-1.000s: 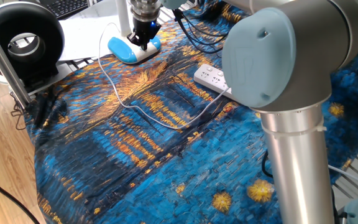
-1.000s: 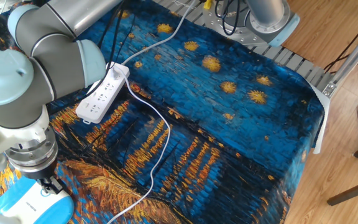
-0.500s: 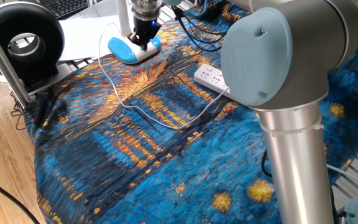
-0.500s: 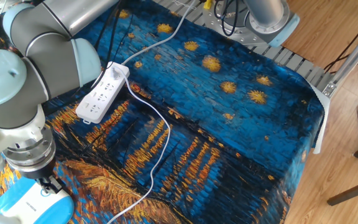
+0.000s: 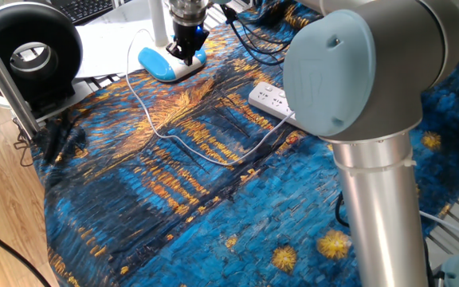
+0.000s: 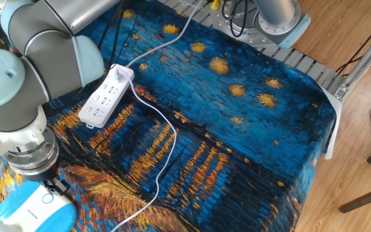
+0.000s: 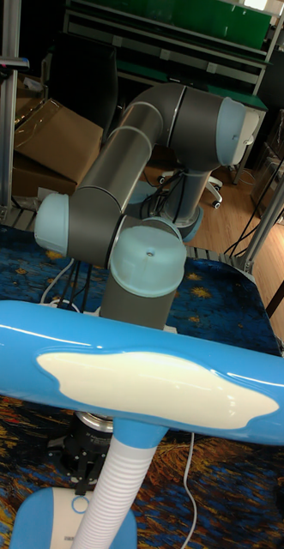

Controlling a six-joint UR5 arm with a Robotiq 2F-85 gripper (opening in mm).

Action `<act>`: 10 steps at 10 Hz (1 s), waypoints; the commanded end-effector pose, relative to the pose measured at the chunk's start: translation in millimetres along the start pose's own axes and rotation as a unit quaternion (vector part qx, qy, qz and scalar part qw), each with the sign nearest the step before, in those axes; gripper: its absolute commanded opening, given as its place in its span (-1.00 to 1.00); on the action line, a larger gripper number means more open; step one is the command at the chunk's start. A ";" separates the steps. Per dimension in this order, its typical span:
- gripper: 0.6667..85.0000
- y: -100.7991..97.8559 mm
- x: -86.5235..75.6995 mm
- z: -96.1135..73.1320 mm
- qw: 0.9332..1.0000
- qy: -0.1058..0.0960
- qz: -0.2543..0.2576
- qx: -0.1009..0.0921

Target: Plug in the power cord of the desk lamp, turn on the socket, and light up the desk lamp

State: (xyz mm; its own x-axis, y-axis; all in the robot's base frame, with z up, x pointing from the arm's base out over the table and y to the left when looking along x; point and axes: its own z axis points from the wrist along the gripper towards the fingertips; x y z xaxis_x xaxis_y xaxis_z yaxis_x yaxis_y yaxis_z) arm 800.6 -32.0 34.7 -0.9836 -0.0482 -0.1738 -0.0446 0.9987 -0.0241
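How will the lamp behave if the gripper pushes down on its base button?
The lamp probably stays put: its flat base lies wide on the cloth, with the gripper above it. A sideways shove might tip it, since the tall view shows a long head on a ribbed stem. The cord looks slack and should just trail.

The table [image 6: 314, 77] is covered by a blue-and-gold painted-pattern cloth [image 5: 174, 191], which is spread over most of the surface; bare ribbed grey edge is seen at the upper right of the other fixed view. The socket [image 6: 107, 95] is laid flat on the cloth, left of centre in that view. The power cord [image 5: 183, 142] is draped loosely across the cloth at centre of one fixed view, one end running toward the socket. The desk lamp [image 5: 166, 65] is stood on its base at the top of that view. A black round fan-like device [image 5: 29, 54] is seen at upper left, beyond the cloth edge.
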 end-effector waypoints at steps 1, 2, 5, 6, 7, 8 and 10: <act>-0.98 -1.7 -4.6 -10.8 1.000 -0.011 -0.002 -0.001; -0.98 -8.9 -15.1 -11.5 0.999 -0.031 -0.014 0.014; -0.98 -3.7 -32.6 -11.6 0.998 -0.061 -0.015 0.011; -0.98 -1.5 -35.9 -8.6 0.998 -0.064 -0.014 0.010; -0.98 -0.7 -39.4 -5.7 0.998 -0.068 -0.014 0.010; -0.98 0.1 -39.8 -3.9 0.998 -0.068 -0.013 0.009; -0.98 2.1 -37.0 0.8 0.998 -0.066 -0.010 0.012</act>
State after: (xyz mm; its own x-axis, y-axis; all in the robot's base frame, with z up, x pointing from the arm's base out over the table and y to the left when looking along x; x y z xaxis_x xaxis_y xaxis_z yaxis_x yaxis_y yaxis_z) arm 833.8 -31.2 43.9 -0.9533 -0.0845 -0.2899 -0.0699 0.9957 -0.0602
